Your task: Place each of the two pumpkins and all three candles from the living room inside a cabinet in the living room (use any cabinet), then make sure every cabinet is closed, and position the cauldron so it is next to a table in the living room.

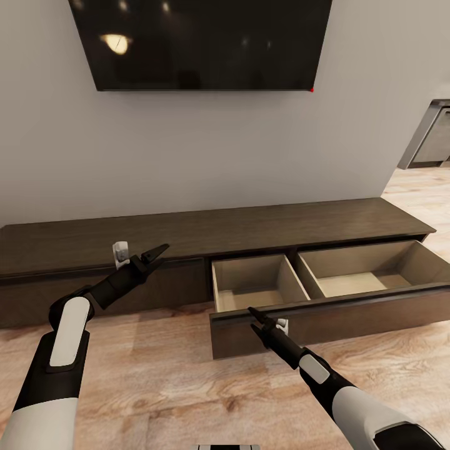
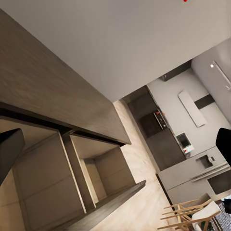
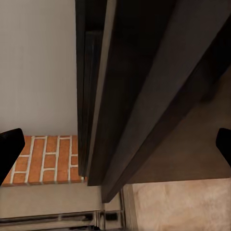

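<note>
The long dark-brown cabinet [image 1: 206,230] runs along the wall under a TV. Its right drawer [image 1: 350,317] is pulled out, and its two pale wood compartments [image 1: 256,281] hold nothing. The left drawer front [image 1: 94,290] is flush. My left gripper [image 1: 153,253] hovers open in front of the cabinet's left part, level with its top edge, holding nothing. My right gripper [image 1: 255,319] is open at the left end of the pulled-out drawer front [image 3: 144,96], nothing between its fingers. The left wrist view looks into the drawer's compartments [image 2: 43,178]. Pumpkins, candles, cauldron and table are out of view.
A large black TV [image 1: 200,44] hangs on the grey wall above the cabinet. Wooden floor [image 1: 169,381] lies between me and the cabinet. A kitchen counter [image 1: 431,137] stands far right. Wooden chairs [image 2: 192,211] and a brick surface [image 3: 48,159] appear in the wrist views.
</note>
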You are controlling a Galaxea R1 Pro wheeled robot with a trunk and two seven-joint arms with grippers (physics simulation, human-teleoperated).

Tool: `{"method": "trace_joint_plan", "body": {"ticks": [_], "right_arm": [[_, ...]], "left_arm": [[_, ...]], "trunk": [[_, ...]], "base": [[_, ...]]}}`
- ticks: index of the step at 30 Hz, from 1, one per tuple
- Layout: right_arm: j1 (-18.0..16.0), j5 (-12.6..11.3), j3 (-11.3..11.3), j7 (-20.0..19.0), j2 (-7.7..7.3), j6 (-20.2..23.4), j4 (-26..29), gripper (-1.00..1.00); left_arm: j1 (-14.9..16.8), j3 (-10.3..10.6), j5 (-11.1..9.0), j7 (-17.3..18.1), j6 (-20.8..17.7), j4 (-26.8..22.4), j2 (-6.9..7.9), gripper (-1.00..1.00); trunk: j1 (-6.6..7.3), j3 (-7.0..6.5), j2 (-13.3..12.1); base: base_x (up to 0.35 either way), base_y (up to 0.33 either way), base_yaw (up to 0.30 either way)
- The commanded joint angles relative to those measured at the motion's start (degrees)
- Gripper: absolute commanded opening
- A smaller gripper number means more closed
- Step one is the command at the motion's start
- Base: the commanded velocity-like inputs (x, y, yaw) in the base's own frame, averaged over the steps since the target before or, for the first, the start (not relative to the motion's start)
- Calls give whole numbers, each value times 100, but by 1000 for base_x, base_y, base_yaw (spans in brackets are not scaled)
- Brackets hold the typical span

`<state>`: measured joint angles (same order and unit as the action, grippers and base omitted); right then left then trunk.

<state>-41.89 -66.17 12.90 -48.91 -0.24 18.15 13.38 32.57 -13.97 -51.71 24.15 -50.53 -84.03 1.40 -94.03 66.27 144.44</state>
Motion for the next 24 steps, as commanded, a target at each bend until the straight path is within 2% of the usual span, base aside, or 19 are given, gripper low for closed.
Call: {"method": "trace_joint_plan", "body": {"ticks": [1,5,24], "right_arm": [[-3,-54,20,-11,-3,49,-2,100],[-3,-56,20,-7,-3,50,-2,100],[-3,-24,72,7,6,32,-10,100]], "left_arm": [[4,-9,6,19,-36,1,-1,100],[4,-9,12,19,-36,1,0,100],[4,-1,19,4,-26,12,-1,100]], "trunk": [[1,5,2],[1,5,2],[1,5,2]], "base": [[0,0,0],[-159,0,0],[-269,0,0]]}}
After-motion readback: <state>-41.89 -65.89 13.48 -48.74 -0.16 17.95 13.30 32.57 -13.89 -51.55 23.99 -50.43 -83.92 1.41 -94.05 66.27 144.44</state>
